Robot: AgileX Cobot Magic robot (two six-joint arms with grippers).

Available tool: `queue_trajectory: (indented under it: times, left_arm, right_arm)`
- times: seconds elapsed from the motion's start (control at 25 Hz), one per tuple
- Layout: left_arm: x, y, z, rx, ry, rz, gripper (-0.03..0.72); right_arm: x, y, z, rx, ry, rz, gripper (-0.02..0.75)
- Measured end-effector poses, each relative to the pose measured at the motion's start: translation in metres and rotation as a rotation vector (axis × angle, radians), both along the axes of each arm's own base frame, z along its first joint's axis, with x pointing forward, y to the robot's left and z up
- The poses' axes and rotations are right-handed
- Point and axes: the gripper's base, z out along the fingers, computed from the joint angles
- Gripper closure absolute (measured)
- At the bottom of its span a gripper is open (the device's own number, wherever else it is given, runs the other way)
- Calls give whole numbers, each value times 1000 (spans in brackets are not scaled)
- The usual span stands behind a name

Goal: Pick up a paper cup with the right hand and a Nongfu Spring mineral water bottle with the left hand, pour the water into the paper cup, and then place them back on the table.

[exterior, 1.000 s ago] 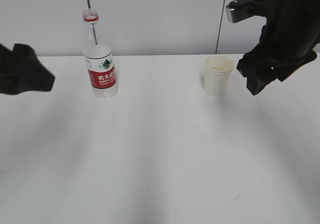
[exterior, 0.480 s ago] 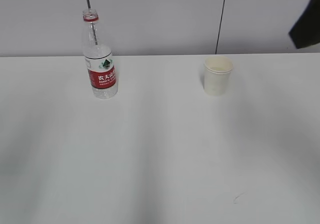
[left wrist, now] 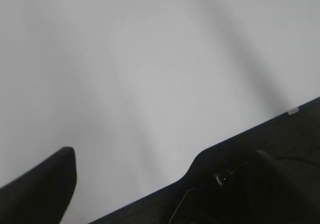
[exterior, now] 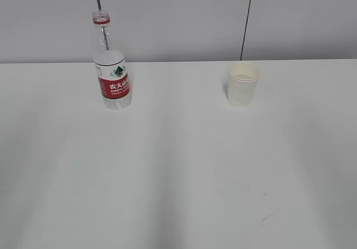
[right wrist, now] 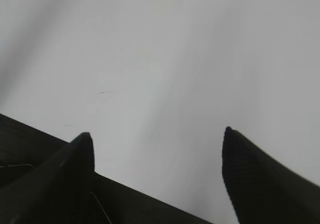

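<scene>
The Nongfu Spring bottle (exterior: 111,65) stands upright at the back left of the white table (exterior: 178,165), uncapped, with its red neck ring and red-and-white label showing. The paper cup (exterior: 242,84) stands upright at the back right. Neither arm shows in the exterior view. The left wrist view shows only bare table (left wrist: 150,58); my left gripper (left wrist: 150,151) is empty, with one black finger (left wrist: 47,184) far to the left and the other lost against a black body. My right gripper (right wrist: 156,132) is open and empty over bare table (right wrist: 165,48). Neither wrist view shows the bottle or the cup.
A small dark scuff mark (exterior: 266,219) lies on the table's front right and also shows in the right wrist view (right wrist: 102,92). A grey wall with two dark vertical seams stands behind the table. A black body with a screw (left wrist: 225,176) fills the lower right of the left wrist view.
Both arms have left the exterior view: the left one went off to the left, the right one off to the upper right. Bottle and cup have not moved.
</scene>
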Motion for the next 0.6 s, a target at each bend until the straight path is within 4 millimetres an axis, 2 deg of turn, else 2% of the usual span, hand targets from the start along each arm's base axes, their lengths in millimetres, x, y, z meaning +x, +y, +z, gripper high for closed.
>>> queue_trajectory:
  times: [0.28,0.48,0.6]
  left_arm:
    - [-2,1,-46,25,44,-3,95]
    - [2,-1,-66,37,67,-6,96]
    - [5,-2,-68,30,40,-11,96]
  right_arm:
    - [-36,-12,-48,25,-113,4,148]
    - [-44,-16,-80,17,-122,2,148]
    - [-43,-15,-97,12,-109,4,148]
